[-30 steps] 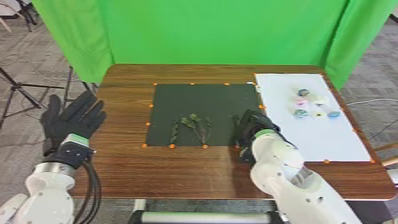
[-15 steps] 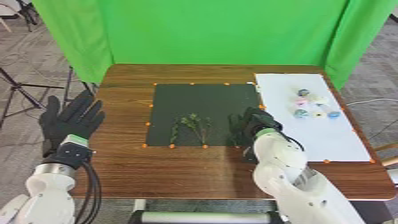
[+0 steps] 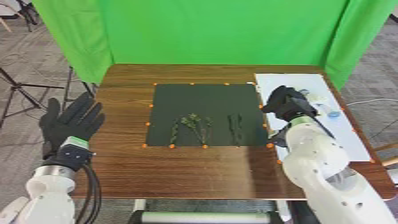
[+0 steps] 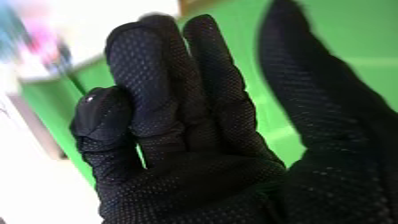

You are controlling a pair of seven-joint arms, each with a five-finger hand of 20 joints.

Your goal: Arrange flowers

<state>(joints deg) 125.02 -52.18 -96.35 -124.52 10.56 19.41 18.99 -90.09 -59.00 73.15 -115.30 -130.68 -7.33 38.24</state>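
Right hand (image 3: 289, 104) loosely open, fingers mostly extended, thumb apart, nothing held; over left part of white sheet (image 3: 289, 79). Just to its right, small flowers including pale blue bloom (image 3: 333, 114); right hand far nearer, so probably short rightward reach next. Leftward on dark green mat (image 3: 178, 97), leafy stems (image 3: 193, 121), long axes roughly away from robot. Left hand (image 3: 69, 120) open, empty, by left edge of brown wooden bench (image 3: 213, 175); green curtain (image 3: 213, 35) behind, grey carpet (image 3: 44, 47) around
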